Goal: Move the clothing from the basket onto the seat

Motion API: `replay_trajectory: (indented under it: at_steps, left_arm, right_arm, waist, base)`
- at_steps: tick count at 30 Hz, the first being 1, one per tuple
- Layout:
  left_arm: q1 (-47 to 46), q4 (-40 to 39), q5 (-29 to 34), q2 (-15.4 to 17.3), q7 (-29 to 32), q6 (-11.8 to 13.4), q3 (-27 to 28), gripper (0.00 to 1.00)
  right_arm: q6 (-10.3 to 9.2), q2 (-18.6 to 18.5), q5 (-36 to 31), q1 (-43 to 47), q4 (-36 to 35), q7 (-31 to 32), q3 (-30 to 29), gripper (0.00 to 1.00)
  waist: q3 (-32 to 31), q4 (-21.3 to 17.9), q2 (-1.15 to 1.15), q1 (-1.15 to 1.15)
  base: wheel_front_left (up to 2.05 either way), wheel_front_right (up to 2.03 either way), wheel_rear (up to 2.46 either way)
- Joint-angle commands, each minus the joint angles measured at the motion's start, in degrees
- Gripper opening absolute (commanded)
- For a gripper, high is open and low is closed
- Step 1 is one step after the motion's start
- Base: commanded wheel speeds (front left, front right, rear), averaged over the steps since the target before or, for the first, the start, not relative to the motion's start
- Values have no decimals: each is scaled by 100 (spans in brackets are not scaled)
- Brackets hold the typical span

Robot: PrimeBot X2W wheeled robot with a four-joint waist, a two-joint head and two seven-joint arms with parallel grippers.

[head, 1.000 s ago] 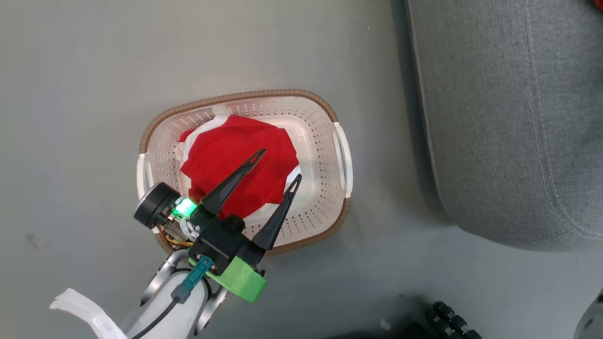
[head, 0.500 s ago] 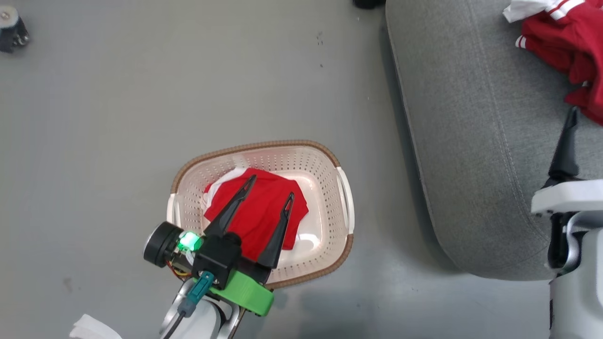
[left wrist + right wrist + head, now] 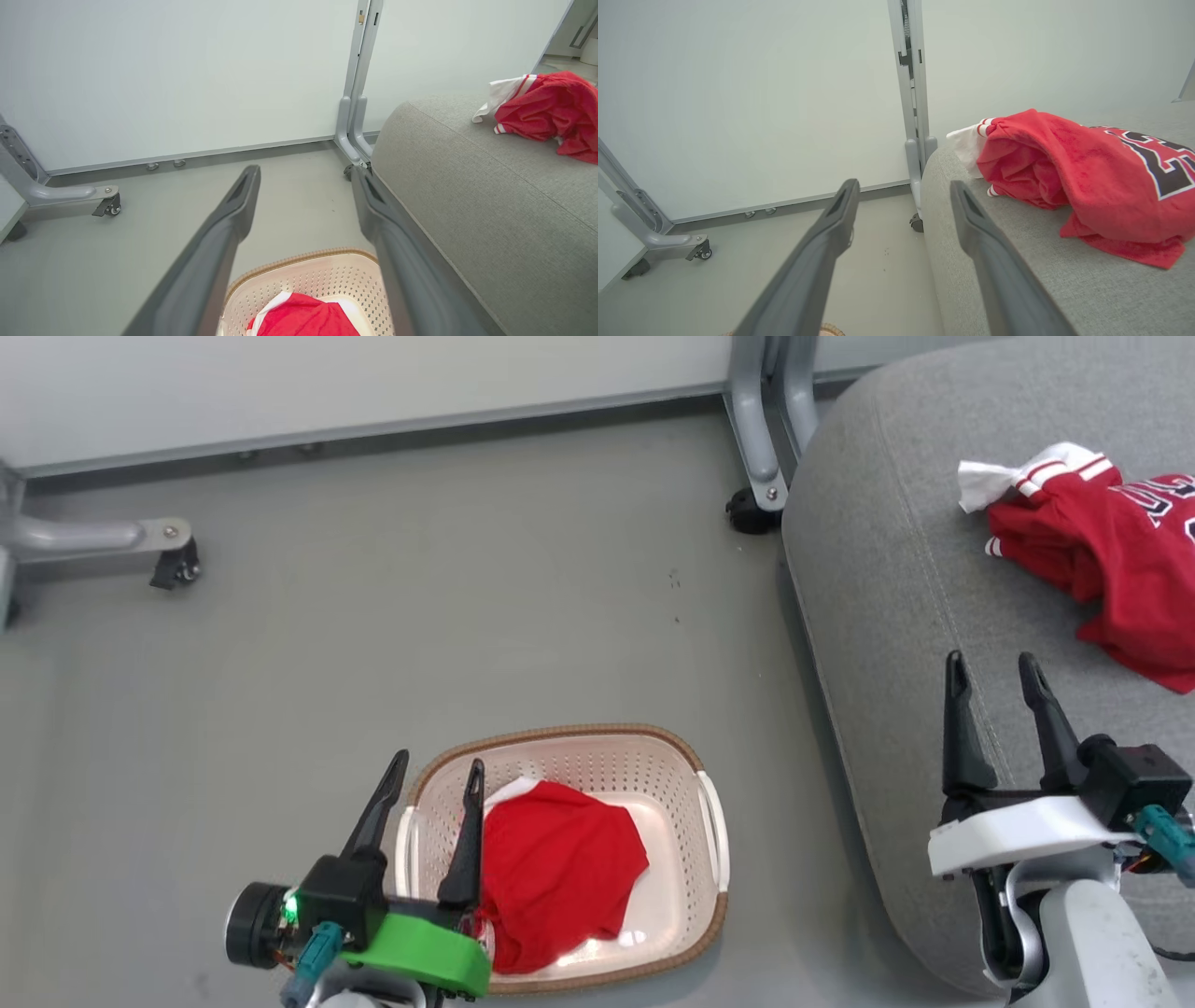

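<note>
Head camera has tilted up within the last second. Lower left: left gripper (image 3: 441,761), fingers spread and empty, now at the left rim of the basket (image 3: 560,733), no longer over the red garment (image 3: 560,868) lying inside. Right of frame: grey seat (image 3: 887,616); right gripper (image 3: 990,660) over it, spread, empty. Upper right: numbered jersey (image 3: 1111,560) delivered. One garment outstanding.

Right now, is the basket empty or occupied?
Occupied: one red garment lies bunched inside the basket; the lettered jersey lies on the seat.
</note>
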Motion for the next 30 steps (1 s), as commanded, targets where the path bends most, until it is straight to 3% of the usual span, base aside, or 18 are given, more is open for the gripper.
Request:
replay_trajectory:
  at_steps: [1,16,30]
  left_arm:
    - [193,-29,-47,-22,-2,33,100,100]
    - [1328,-1051,-99,-72,-2,321,957,100]
    - [1910,-1070,-23,-69,-2,150,1043,100]
  right_arm:
    - [1,-18,65,153,-47,-18,73,100]
    - [1,-24,22,1060,-566,-17,1015,100]
    - [0,-140,52,1651,-472,-17,1475,100]
  waist:
    - [-480,330,0,0]
    - [-1340,468,0,0]
    - [-1612,427,0,0]
  base:
    - [0,0,0]
    - [0,0,0]
    - [0,0,0]
